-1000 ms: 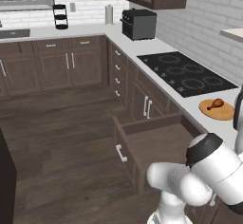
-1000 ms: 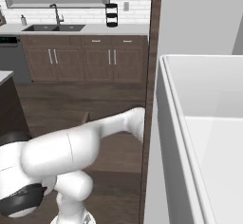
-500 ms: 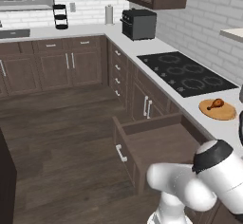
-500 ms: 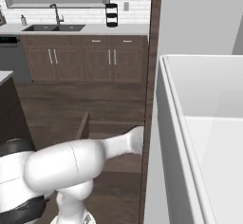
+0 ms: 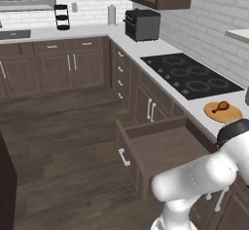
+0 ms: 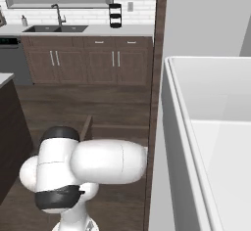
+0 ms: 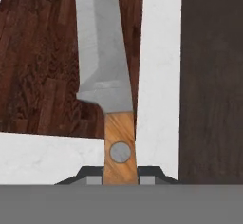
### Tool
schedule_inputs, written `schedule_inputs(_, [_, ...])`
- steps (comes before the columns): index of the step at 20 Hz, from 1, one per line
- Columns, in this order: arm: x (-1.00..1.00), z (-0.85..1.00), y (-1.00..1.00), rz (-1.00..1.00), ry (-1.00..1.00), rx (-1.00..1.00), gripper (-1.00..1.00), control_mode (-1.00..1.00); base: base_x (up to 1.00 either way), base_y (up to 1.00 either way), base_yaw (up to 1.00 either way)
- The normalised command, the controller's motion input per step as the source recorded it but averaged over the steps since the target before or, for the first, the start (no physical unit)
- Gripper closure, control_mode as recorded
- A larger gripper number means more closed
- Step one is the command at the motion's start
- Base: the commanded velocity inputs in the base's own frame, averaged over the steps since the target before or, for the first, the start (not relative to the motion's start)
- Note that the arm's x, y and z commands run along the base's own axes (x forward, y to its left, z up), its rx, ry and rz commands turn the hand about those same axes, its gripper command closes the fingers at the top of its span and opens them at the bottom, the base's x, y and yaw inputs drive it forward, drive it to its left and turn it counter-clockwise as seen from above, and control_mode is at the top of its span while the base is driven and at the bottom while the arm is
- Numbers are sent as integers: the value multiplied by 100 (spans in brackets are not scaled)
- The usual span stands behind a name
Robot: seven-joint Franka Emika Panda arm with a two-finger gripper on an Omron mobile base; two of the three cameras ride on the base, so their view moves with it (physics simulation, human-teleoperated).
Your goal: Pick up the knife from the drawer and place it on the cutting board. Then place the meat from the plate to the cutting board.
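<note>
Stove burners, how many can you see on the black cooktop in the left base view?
5, all on the cooktop set in the right-hand counter: two nearer the toaster oven, one in the middle, two nearer the plate with the meat. None looks hidden.

The white counter (image 5: 197, 108) carries the plate (image 5: 222, 112), apparently beside the cooktop (image 5: 192, 74).

One knife (image 7: 108, 66), one plate (image 5: 223, 112), one meat (image 5: 221, 106), and one open drawer (image 5: 158, 152) are showing.
</note>
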Motion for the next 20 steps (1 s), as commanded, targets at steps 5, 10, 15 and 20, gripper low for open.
schedule_inputs(5, [7, -3, -3, 1, -1, 8, 100, -100, 0, 0, 0])
schedule_inputs(10, [3, -53, -51, 5, -8, 14, 100, -100, 0, 0, 0])
schedule_inputs(15, [7, -24, 0, 0, -1, 9, 100, -100, 0, 0, 0])
schedule_inputs(20, [19, -19, -13, 1, 0, 2, 100, -100, 0, 0, 0])
